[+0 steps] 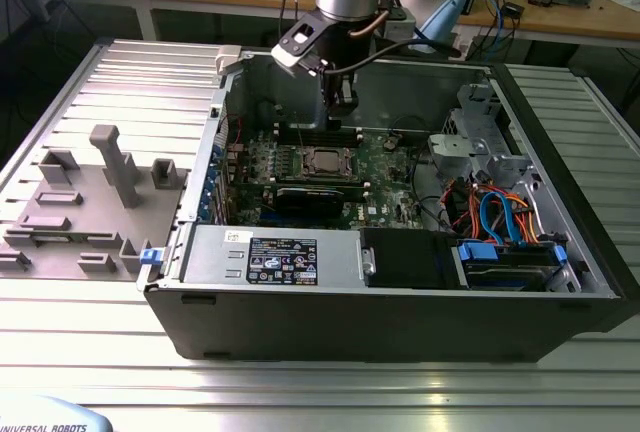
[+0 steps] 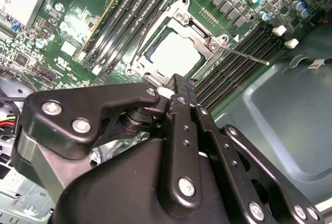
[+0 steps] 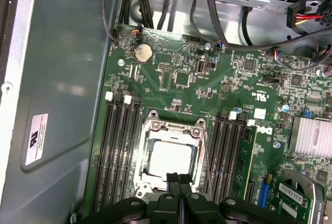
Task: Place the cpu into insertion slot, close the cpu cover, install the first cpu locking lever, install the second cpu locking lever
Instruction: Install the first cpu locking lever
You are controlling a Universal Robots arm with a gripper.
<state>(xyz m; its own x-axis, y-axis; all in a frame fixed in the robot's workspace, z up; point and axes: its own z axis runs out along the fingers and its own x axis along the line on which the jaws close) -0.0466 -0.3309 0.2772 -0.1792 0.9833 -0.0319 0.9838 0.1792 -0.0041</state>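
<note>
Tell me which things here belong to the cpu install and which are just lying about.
Belong to the job:
cpu
cpu cover
locking lever
hand

Just lying about:
memory slots
coin battery
heatsink
orange and blue cables
grey fixtures beside the case

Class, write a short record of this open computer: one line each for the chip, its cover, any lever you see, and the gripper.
chip: seated in the green board, silver top showing
cover: lying flat, framing the chip
lever: thin rod jutting out over the memory slots
gripper: just above the cover's edge, fingers together, holding nothing
</note>
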